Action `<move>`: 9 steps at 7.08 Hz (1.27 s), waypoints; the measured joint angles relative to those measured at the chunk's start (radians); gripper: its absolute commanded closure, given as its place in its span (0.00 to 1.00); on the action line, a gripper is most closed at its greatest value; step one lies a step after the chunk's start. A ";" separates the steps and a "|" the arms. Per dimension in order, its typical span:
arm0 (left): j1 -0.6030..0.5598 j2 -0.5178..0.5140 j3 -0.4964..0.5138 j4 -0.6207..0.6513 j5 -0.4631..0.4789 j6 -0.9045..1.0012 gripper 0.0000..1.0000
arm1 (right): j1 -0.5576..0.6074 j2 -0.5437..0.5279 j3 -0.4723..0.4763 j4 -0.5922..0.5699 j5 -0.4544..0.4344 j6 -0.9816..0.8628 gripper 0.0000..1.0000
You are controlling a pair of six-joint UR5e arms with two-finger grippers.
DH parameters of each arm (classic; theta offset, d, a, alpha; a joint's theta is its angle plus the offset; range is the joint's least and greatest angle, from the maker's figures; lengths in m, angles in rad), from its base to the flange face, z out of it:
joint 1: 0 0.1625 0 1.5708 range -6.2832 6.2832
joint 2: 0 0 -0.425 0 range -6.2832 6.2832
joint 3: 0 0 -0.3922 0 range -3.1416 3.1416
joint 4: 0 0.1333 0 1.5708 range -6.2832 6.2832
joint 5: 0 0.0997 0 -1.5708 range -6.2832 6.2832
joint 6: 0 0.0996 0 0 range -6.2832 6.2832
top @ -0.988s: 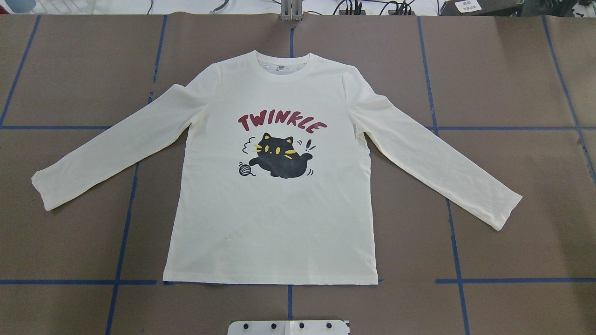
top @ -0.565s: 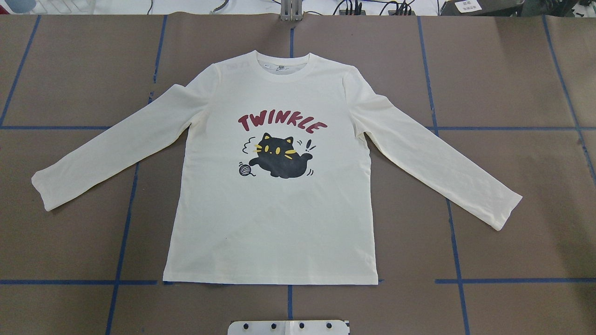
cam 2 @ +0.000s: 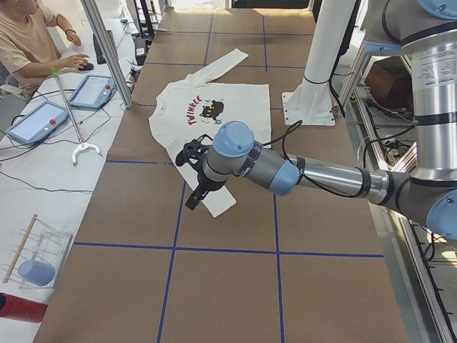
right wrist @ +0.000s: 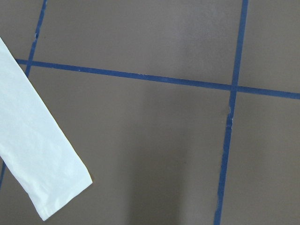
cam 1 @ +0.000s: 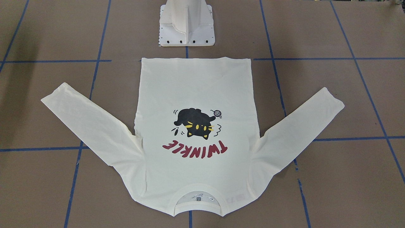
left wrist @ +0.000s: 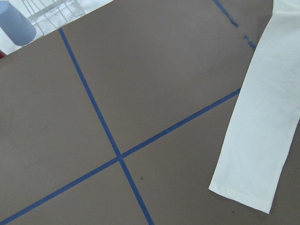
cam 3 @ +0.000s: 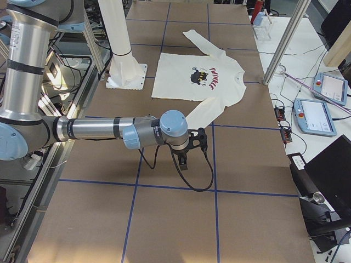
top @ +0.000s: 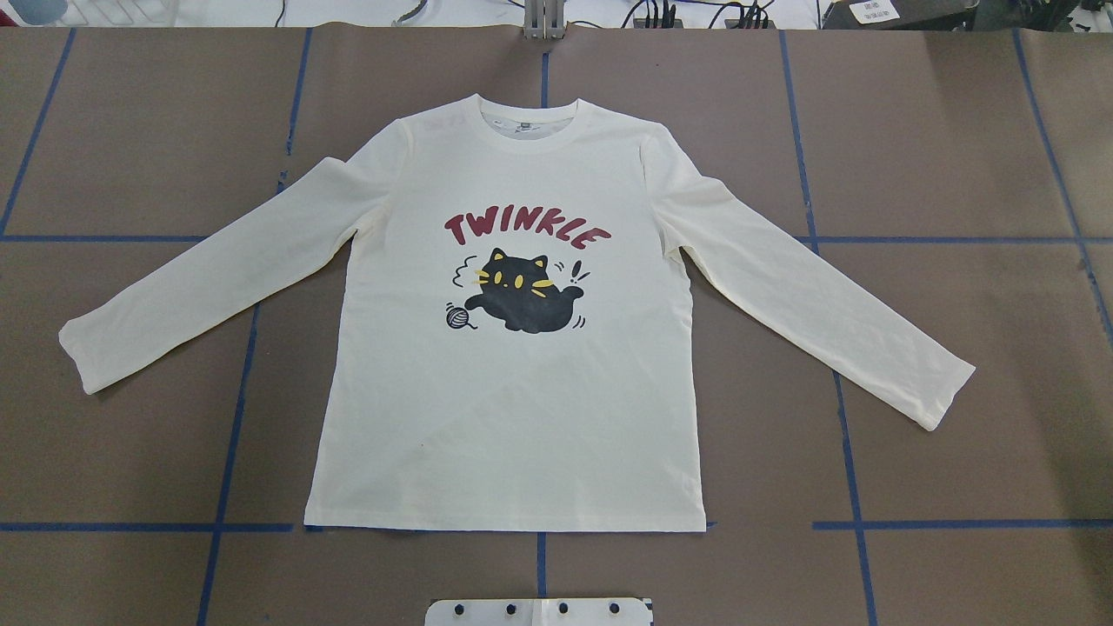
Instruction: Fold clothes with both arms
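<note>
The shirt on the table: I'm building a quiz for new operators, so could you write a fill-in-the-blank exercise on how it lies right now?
1. The shirt lies flat on the table with its print facing ____.
2. The red lettering above the black cat reads ____.
3. The sleeves are spread out to the sides and are not yet ____.
4. The collar is at the end of the shirt that points ____ from the white pedestal base.

Missing words: up; TWINKLE; folded; away
</note>
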 measured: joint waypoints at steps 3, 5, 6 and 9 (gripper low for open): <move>0.000 0.001 -0.001 -0.008 -0.010 0.001 0.00 | -0.234 -0.066 -0.011 0.460 -0.154 0.556 0.06; 0.001 0.001 -0.003 -0.008 -0.011 0.001 0.00 | -0.483 -0.075 -0.042 0.677 -0.370 0.855 0.23; 0.001 0.000 -0.003 -0.008 -0.011 0.001 0.00 | -0.578 -0.076 -0.072 0.749 -0.460 0.931 0.30; 0.002 0.000 -0.003 -0.008 -0.011 0.002 0.00 | -0.691 -0.074 -0.140 0.831 -0.558 0.976 0.34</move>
